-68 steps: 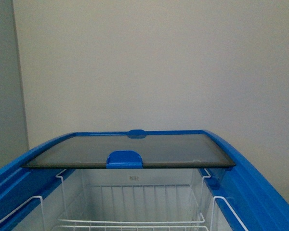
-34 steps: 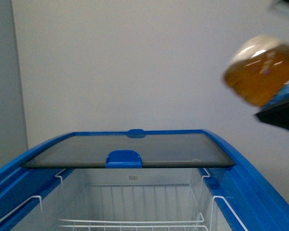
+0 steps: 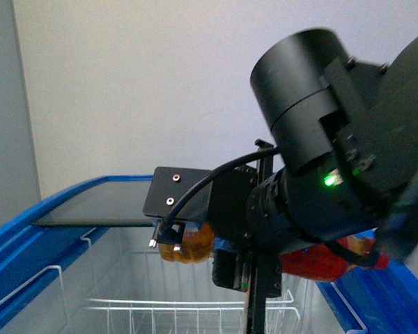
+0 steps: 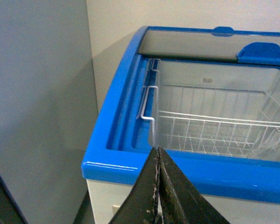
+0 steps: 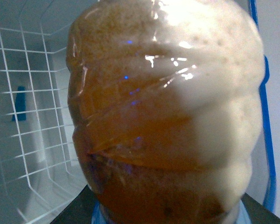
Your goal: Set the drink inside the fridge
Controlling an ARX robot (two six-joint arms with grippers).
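The fridge is a white chest freezer with a blue rim and a dark glass lid slid to the back, so the front half stands open over white wire baskets. My right arm fills the middle and right of the front view, over the opening. Its gripper is shut on the drink bottle, an amber bottle with foam that fills the right wrist view. My left gripper is shut and empty, just outside the fridge's blue front rim near its left corner.
A grey wall or cabinet side stands close to the fridge's left. A pale wall is behind it. A wire basket hangs inside on the left. The lid has a blue handle.
My right arm has swung in from the upper right with the bottle and come down over the fridge's opening, now blocking much of the front view.
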